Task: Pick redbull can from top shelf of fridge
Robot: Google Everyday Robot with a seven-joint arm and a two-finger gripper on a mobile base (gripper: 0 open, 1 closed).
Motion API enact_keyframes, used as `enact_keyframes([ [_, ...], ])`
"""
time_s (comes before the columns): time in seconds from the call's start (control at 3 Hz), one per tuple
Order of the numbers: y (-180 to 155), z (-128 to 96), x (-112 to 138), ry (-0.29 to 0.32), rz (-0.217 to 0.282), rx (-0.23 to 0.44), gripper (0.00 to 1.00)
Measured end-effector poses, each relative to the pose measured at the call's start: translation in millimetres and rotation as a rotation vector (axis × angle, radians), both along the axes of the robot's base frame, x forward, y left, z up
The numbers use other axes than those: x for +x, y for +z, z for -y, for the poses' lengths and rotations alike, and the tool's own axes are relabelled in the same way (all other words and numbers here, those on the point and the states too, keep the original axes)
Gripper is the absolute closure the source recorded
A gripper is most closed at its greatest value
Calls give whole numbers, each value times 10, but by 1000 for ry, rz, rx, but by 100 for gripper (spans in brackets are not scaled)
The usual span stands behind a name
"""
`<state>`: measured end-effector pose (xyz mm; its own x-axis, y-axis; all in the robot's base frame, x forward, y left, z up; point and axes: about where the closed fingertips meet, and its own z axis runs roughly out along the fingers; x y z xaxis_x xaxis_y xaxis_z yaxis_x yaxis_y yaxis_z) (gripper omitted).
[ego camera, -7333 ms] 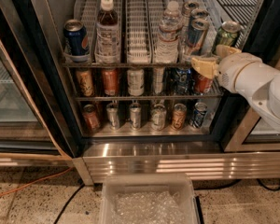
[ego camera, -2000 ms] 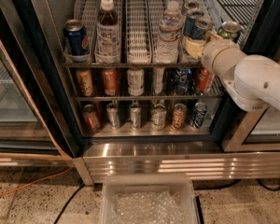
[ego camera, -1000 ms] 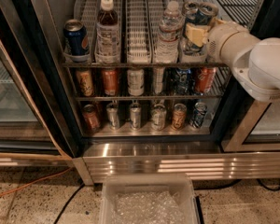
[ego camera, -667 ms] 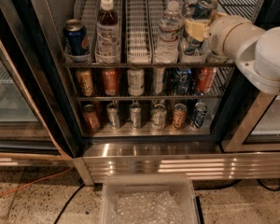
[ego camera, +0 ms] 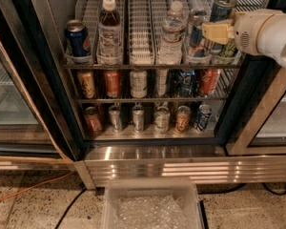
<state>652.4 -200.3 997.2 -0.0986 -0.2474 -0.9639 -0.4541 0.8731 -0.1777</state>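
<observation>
Cream-tipped white robot gripper [ego camera: 218, 31] at right end of pale wire top shelf [ego camera: 140, 23], just beside slim blue-and-silver redbull can [ego camera: 196, 30]; clenched.

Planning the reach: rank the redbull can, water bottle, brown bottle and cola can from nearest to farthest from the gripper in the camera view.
The gripper is at the right end of the top shelf.
1. redbull can, just left of it.
2. water bottle, next lane left.
3. brown bottle, left of centre.
4. cola can, far left lane.
</observation>
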Motion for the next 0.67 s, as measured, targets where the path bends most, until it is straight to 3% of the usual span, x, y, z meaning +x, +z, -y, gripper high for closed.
enact_keyframes([
  [0.33, -102, 205, -257, 43, -71, -7, 100],
  [0.67, -101, 203, -258, 44, -70, -7, 100],
])
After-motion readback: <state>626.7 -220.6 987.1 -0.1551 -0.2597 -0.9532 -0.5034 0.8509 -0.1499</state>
